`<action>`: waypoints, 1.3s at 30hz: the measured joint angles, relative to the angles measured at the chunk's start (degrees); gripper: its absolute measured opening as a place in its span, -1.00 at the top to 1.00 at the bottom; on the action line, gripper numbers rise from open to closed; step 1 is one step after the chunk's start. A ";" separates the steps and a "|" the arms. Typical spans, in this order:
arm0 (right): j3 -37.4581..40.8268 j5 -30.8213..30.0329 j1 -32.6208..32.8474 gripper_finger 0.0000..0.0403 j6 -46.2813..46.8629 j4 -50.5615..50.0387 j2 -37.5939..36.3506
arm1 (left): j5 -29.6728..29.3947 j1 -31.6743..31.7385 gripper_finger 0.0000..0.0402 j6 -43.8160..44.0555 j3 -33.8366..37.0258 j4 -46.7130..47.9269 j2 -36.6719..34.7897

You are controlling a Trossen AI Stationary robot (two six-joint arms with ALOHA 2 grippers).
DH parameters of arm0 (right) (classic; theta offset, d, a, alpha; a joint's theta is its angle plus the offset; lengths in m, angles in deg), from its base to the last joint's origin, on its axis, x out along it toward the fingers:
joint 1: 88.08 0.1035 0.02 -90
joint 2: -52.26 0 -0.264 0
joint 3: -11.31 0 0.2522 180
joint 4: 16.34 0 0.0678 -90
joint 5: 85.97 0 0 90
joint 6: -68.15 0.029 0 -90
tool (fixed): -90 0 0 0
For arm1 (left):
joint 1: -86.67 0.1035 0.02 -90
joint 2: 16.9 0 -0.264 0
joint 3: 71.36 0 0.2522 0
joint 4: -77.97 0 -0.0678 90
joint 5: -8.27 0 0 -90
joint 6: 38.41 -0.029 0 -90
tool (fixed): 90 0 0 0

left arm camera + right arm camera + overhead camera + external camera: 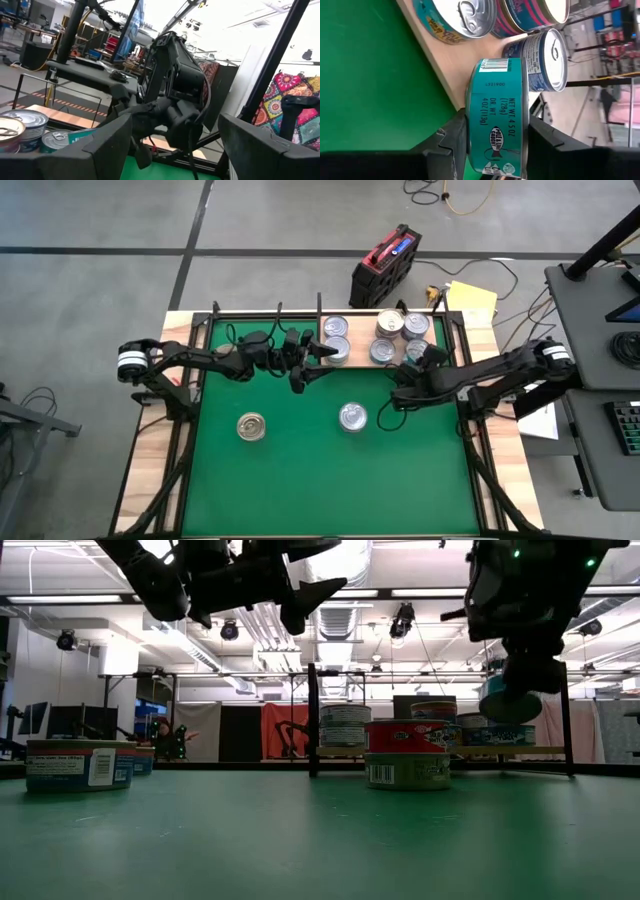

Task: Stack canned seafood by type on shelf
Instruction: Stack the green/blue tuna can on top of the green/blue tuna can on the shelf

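The shelf point(360, 332), a pale wood board, lies along the mat's far edge and carries several tins point(337, 350) point(390, 325). My right gripper point(413, 361) hovers over the shelf's right part, shut on a teal tin point(497, 120) point(508, 700). My left gripper point(314, 363) hangs open and empty above the mat, just in front of the shelf's left tins. More tins stand on their bases on the green mat: a gold-lidded one point(252, 426), and a silvery-lidded red one stacked on a green one. My right gripper pinches the teal tin between its two fingers point(451, 142), one on each flat face, with the labelled side wall point(495, 107) toward the wrist camera. The fingers slant down from the table's right side. The tin is lifted clear, above the shelf's front edge point(451, 85).
A black frame with upright posts point(313, 720) borders the mat at the far side, around the shelf. The two arms' grippers are close together over the far middle. The mat's near half point(330, 490) is bare green. A red-black case point(385, 265) lies on the floor beyond.
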 joint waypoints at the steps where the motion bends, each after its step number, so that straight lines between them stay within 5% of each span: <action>1: 0.00 -0.42 -0.19 0.36 -0.05 0.02 0.66 | 0.00 0.03 -0.39 -0.10 0.00 0.26 0.00; 20: -0.04 -2.05 -7.75 0.36 -3.28 0.27 5.69 | -0.02 0.48 -0.39 -1.17 0.00 2.33 0.04; 29: -0.02 -1.69 -8.40 0.07 -4.73 0.76 5.74 | -0.02 0.57 -0.39 -1.15 0.00 2.31 0.04; 39: -0.02 -1.75 -8.38 0.02 -3.50 0.71 5.73 | -0.02 0.57 -0.39 -1.15 0.00 2.27 0.04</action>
